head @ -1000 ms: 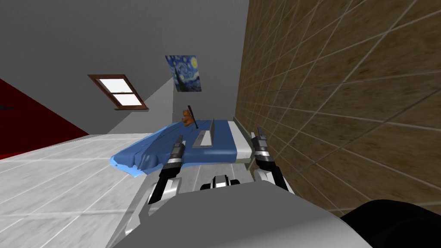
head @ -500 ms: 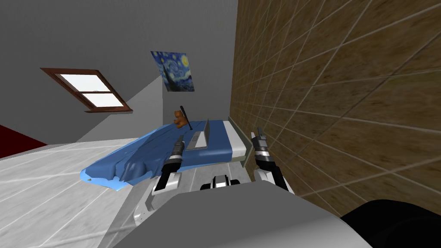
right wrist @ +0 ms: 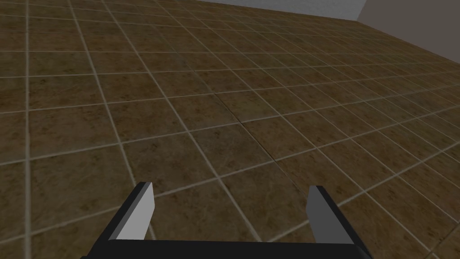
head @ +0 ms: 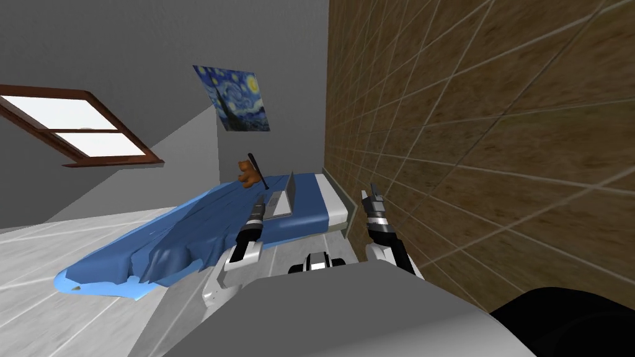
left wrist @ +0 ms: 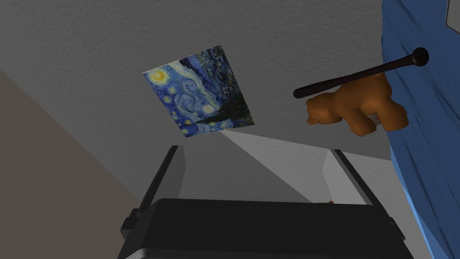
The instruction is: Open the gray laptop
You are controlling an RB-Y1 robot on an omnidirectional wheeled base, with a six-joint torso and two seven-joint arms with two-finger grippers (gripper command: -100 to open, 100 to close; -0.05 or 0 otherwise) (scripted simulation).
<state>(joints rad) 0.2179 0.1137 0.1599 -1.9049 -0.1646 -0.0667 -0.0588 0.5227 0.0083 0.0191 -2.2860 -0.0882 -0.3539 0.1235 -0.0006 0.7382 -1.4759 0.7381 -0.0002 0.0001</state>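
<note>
The gray laptop [head: 283, 197] is sitting on the bed's blue blanket [head: 186, 229], close to the white mattress edge [head: 333, 201] on the side of the brown tiled surface. Its lid is already standing up from the base at a steep angle rather than lying shut, though how far it is open is hard to judge.

The left gripper [head: 258, 207] is hovering just short of the laptop's near edge. Its fingers [left wrist: 173, 173] are standing spread apart with nothing between them. It is pointing along the bed towards the far wall, where a starry-night painting [left wrist: 197, 92] is hanging. The right gripper [head: 374, 197] is hanging beside the bed's end, well clear of the laptop. Its fingers [right wrist: 139, 211] are likewise parted and empty.

The laptop is likely to behave as a light, stiff, thin slab on a stiff hinge, resting on soft bedding that may give way or let the base slide when pushed. The free top edge of the lid looks like the best place to take hold or press, since it is farthest from the hinge. The push should be gentle, because a thin lid is fragile.

A brown teddy bear [head: 247, 173] and a dark bat [head: 258, 171] are lying just beyond the laptop. The hinge and the screen face are too small to make out. In the left wrist view a grey sliver is being cut off at the corner past the blanket, and whether it is the laptop cannot be told.
</note>
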